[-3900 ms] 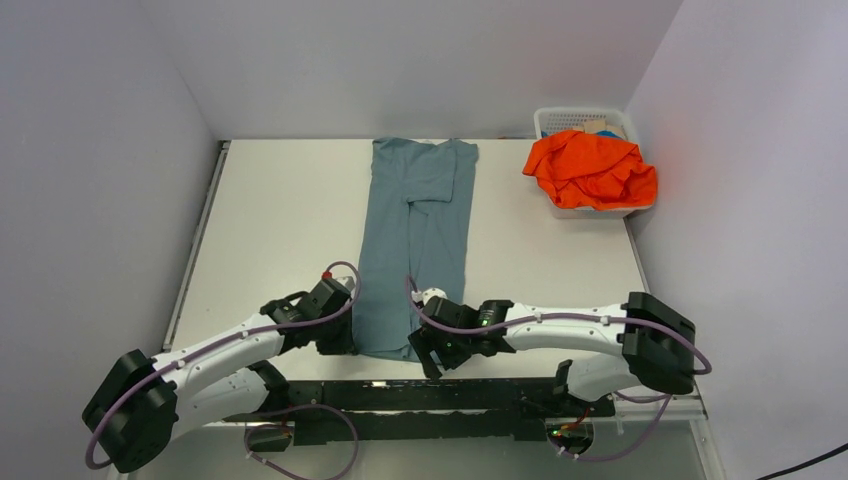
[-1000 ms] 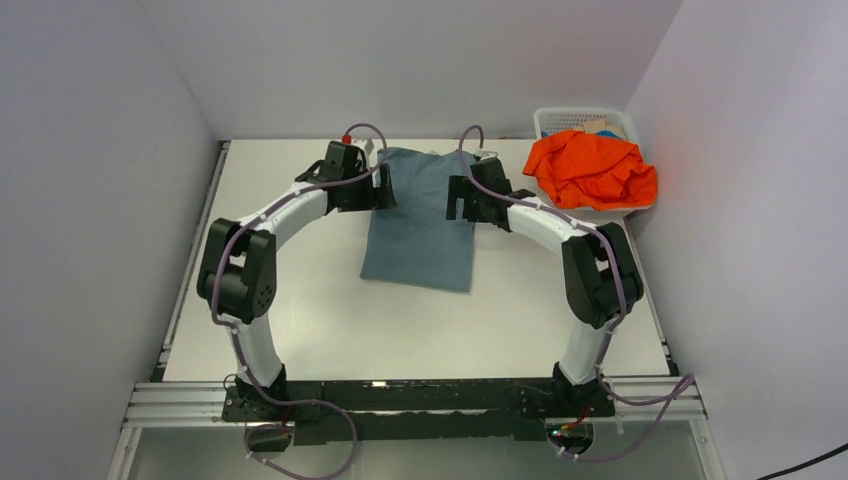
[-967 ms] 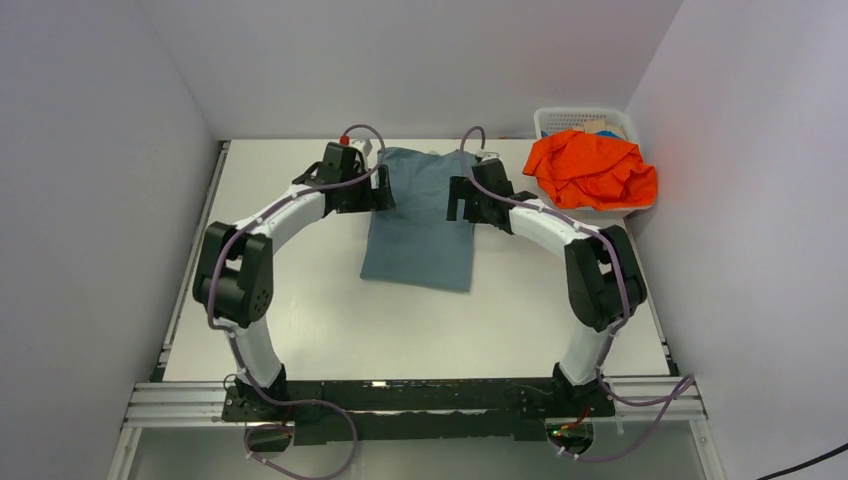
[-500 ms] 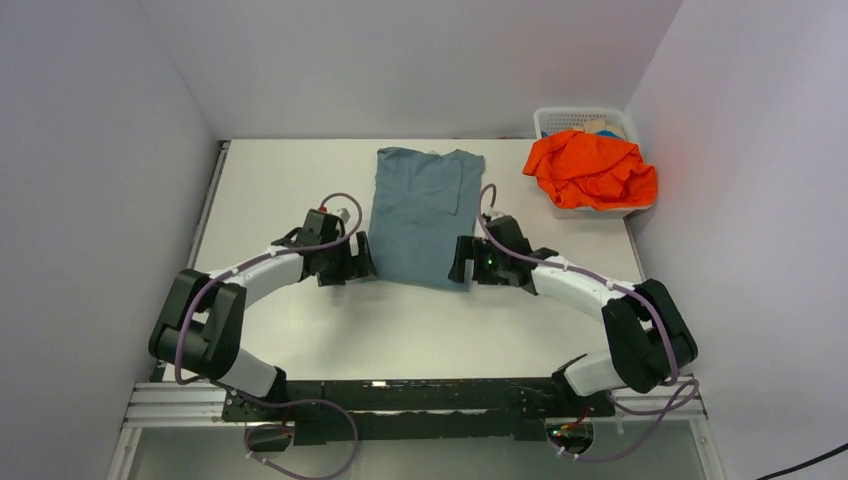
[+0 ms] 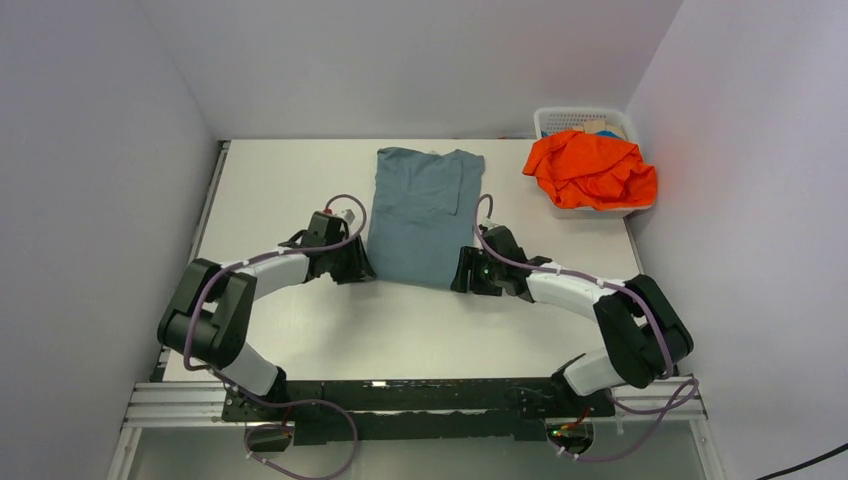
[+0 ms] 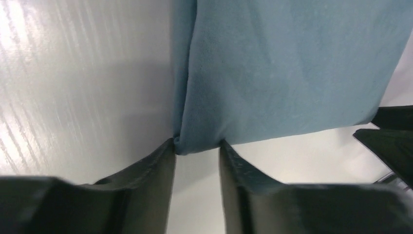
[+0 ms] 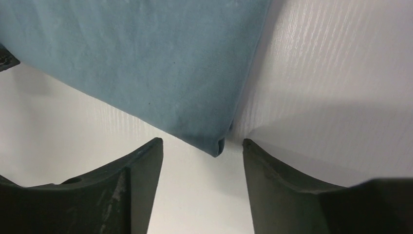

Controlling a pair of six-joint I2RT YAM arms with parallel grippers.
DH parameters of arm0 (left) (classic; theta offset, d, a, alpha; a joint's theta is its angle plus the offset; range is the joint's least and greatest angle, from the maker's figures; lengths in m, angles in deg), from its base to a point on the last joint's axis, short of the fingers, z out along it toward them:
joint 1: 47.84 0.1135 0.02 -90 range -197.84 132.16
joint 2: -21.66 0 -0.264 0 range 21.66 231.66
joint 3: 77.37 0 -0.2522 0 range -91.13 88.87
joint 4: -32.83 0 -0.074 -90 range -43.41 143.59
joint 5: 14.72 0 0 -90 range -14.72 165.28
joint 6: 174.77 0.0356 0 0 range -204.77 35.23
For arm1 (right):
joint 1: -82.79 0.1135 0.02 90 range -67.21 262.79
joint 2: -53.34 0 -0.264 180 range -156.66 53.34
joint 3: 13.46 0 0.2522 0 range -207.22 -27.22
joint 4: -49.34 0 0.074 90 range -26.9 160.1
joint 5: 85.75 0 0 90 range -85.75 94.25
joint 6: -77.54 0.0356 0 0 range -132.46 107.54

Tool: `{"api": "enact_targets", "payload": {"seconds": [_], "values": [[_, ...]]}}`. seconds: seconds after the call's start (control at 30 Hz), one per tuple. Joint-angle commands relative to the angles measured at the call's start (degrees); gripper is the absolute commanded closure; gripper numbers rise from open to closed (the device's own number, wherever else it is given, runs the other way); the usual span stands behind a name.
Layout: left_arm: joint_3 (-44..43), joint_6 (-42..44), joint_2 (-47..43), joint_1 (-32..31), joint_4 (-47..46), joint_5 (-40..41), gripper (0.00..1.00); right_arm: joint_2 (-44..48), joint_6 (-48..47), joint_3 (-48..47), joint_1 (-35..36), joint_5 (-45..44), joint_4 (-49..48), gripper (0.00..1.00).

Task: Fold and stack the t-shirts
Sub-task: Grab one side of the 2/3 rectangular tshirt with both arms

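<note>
Matt soft blue-grey cloth t-shirt [image 5: 425, 215] on glossy (faintly grained) white table [image 5: 290, 190]

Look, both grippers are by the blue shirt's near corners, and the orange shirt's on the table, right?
No: the orange shirt is in the white basket, as the top external view shows. The left gripper and right gripper are by the blue shirt's near corners.

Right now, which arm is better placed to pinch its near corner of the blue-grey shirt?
Left, narrowly: the blue-grey shirt fills the gap in the left gripper; only a corner tip reaches the wider-open right gripper, beside one finger.
</note>
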Motion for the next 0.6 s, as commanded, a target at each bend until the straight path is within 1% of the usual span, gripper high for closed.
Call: {"api": "enact_targets", "payload": {"seconds": [0.0, 0.03, 0.07, 0.13, 0.17, 0.2, 0.23, 0.27, 0.3, 0.37, 0.47, 0.57], "values": [[0.78, -0.34, 2.45, -1.12, -1.98, -1.13, 0.68, -1.93, 0.39, -0.88, 1.20, -0.37, -1.96, 0.41], [0.56, -0.33, 2.97, -1.13, -2.18, -0.82, 0.74, -2.42, 0.27, -1.01, 1.39, -0.52, -1.88, 0.42], [0.38, -0.34, 3.49, -1.13, -2.50, -0.07, 0.77, -2.89, 0.05, -1.06, 1.66, -1.03, -2.00, 0.44], [-0.26, -0.20, 4.78, -1.13, -2.76, 1.02, 0.80, -3.98, -0.35, -0.85, 1.82, -2.19, -3.03, 0.47], [-0.53, -0.29, 5.53, -1.13, -2.69, 1.37, 0.85, -4.71, -0.31, -0.88, 1.82, -3.19, -3.39, 0.49], [-0.62, -0.34, 6.10, -1.13, -2.74, 1.56, 0.98, -5.32, -0.29, -1.15, 1.78, -3.98, -3.50, 0.52], [-0.58, -0.51, 6.47, -1.13, -2.89, 1.56, 1.00, -6.03, -0.43, -1.35, 1.82, -4.35, -3.58, 0.56], [-0.25, -0.54, 6.68, -1.13, -3.25, 1.45, 1.00, -6.41, -0.46, -1.41, 1.79, -4.48, -3.85, 0.61], [0.26, -0.53, 6.55, -1.13, -3.91, 1.31, 1.00, -6.43, -0.61, -1.21, 1.80, -4.16, -4.34, 0.70], [1.74, -1.08, 5.24, -1.21, -4.54, 1.73, 1.00, -5.44, -1.13, -0.32, 1.99, -2.87, -5.14, 0.81], [4.73, -2.21, 1.42, -1.53, -3.71, 3.88, 1.00, -2.62, -2.96, 0.54, 2.94, 0.04, -2.36, 0.87], [9.64, -3.98, -3.96, -3.42, -1.45, 4.49, 1.00, 1.97, -3.79, 2.03, 4.84, 2.11, 1.87, 0.90]]}}
